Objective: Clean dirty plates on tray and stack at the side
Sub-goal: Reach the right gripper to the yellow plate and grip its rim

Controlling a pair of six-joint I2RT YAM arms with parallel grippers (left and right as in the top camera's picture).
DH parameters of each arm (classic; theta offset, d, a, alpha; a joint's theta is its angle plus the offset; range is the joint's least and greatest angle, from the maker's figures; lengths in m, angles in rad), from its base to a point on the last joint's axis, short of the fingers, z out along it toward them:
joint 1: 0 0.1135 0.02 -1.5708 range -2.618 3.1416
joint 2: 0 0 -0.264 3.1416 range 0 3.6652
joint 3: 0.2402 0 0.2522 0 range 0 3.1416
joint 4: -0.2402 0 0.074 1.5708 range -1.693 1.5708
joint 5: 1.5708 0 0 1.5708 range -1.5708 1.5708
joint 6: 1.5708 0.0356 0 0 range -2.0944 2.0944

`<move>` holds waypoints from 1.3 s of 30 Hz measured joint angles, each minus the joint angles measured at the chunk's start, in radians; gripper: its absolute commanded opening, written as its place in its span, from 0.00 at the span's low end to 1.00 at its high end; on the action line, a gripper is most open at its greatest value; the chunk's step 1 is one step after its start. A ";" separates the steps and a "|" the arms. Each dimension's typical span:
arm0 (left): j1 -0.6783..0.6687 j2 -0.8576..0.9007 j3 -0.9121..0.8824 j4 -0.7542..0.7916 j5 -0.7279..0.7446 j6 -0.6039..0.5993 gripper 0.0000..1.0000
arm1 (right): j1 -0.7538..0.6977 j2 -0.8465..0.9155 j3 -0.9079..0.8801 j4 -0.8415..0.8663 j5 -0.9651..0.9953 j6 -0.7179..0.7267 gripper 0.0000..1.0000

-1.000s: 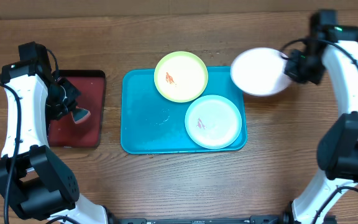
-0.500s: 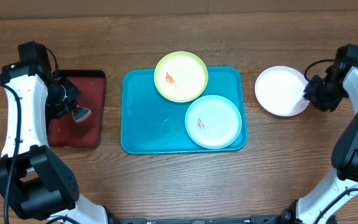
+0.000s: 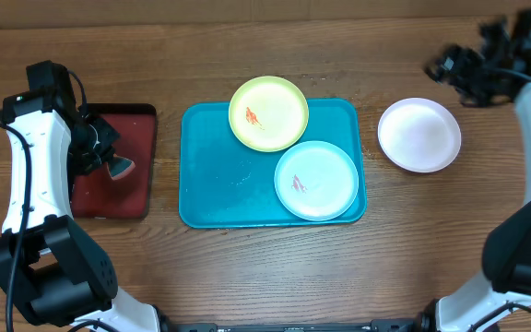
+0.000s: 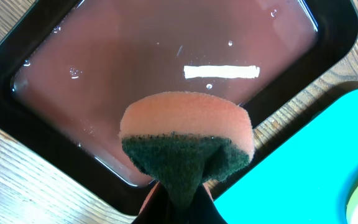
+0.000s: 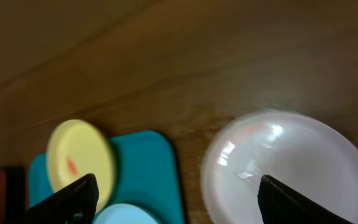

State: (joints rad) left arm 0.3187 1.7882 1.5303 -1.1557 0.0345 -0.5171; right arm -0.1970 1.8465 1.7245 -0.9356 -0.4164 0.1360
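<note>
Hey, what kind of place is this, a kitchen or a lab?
Probably a robot lab bench staged for dishwashing: two arms at a wooden table, smeared plates on a teal tray, and the left end effector holding a sponge over a dark red tray.

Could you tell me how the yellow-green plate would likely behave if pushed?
It probably rocks or slides: the yellow-green plate rests across the tray's far rim. It looks like thin, glossy plastic, so likely light, stiff and somewhat slippery.
</note>
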 measured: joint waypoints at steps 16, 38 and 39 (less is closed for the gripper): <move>-0.005 0.000 0.000 0.000 0.000 0.019 0.04 | 0.539 0.305 -0.013 0.333 0.326 -0.105 0.81; -0.011 0.000 0.000 0.002 0.000 0.023 0.04 | 0.618 0.421 -0.017 0.385 0.365 -0.209 0.04; -0.011 0.000 0.000 0.001 0.000 0.023 0.04 | 0.621 0.421 -0.014 0.372 0.356 -0.201 0.04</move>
State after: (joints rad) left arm 0.3073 1.7882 1.5303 -1.1545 0.0345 -0.4942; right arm 0.4236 2.2677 1.7103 -0.5632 -0.0605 -0.0650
